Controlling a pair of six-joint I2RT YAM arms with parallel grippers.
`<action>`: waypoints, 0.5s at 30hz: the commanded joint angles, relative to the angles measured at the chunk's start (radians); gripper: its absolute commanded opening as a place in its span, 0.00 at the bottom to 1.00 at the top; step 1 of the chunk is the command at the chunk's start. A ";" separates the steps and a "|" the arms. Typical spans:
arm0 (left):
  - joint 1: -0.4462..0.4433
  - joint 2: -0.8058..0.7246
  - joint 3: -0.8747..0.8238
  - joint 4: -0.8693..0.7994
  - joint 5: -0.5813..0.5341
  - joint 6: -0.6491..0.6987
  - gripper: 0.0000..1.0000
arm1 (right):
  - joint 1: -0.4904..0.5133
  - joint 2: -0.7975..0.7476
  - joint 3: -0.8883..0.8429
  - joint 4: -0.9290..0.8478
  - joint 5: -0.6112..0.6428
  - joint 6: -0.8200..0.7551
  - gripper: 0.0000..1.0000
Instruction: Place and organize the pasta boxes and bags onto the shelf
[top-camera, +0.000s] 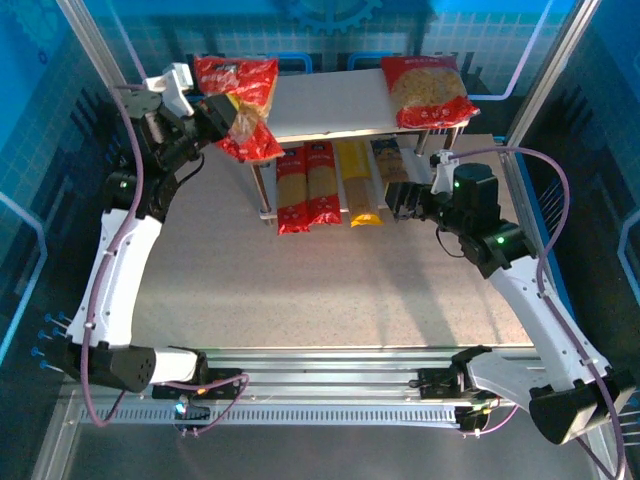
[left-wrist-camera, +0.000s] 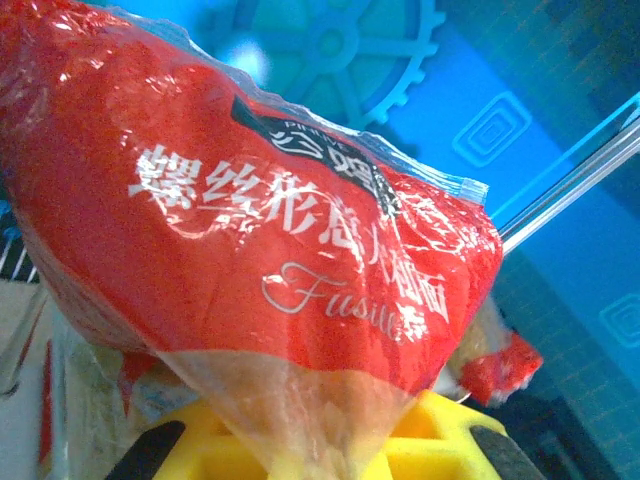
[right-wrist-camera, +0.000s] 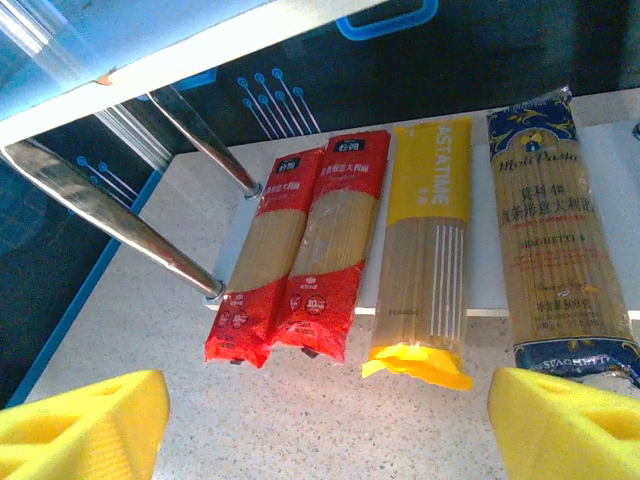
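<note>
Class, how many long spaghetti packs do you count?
4, side by side on the shelf's lower board: left red pack, second red pack, yellow pack, dark blue pack rightmost. None seems hidden.

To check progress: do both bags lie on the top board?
No, the right bag lies there, but the left gripper holds the left bag up.

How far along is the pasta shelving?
Done: two red spaghetti packs, the yellow pack and the blue pack lie side by side on the shelf's lower board; one red pasta bag rests on the top board's right end. In hand: the left gripper is shut on the second red bag at the top board's left end. Left: set it down, release. The right gripper hangs open nearby.
</note>
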 joint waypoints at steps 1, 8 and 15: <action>0.005 0.049 0.110 0.290 0.036 -0.061 0.02 | 0.023 0.019 0.021 0.012 0.019 -0.017 0.84; -0.038 0.241 0.287 0.298 0.047 -0.065 0.02 | 0.056 0.045 0.006 0.039 0.014 -0.019 0.84; -0.117 0.322 0.382 0.235 -0.050 0.031 0.01 | 0.072 0.055 0.002 0.042 0.022 -0.024 0.84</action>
